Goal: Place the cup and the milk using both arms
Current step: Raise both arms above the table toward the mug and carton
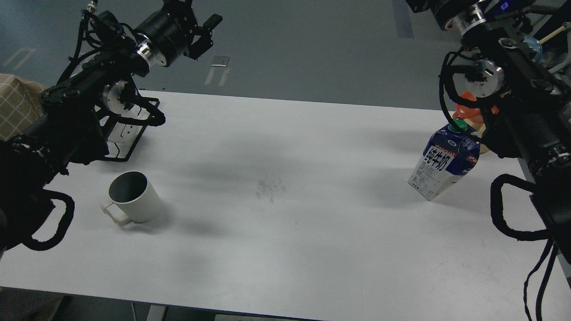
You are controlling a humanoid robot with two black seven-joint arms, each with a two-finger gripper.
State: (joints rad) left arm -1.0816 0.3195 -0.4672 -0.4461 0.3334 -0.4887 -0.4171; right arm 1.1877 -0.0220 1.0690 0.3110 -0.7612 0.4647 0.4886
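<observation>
Reaching in from the left edge, the left arm ends in its tool (206,32), held high beyond the far edge of the worktop (285,232); its dark fingers show against the grey floor, but whether they stand apart or together I cannot tell. The right arm climbs along the right edge and runs out of the top of the view, so its tool is only partly seen.

Below the left arm, a black wire rack (127,133) with something white in it sits at the far left corner of the worktop. Nearer, well apart from the left tool, the cup (134,197) stands upright near the left edge: off-white, ribbed, dark grey inside, its handle turned toward the near left.

The milk (445,164) stands near the right edge, just beside the right arm: a blue and white gable-top carton with a green cap. Black Chinese characters on a white panel read 纯牛奶; the small print below is too fine to read. An orange thing (468,109) shows behind it, partly hidden by the arm.

Between cup and milk the smooth white worktop lies open, with a faint grey smudge near its middle.
</observation>
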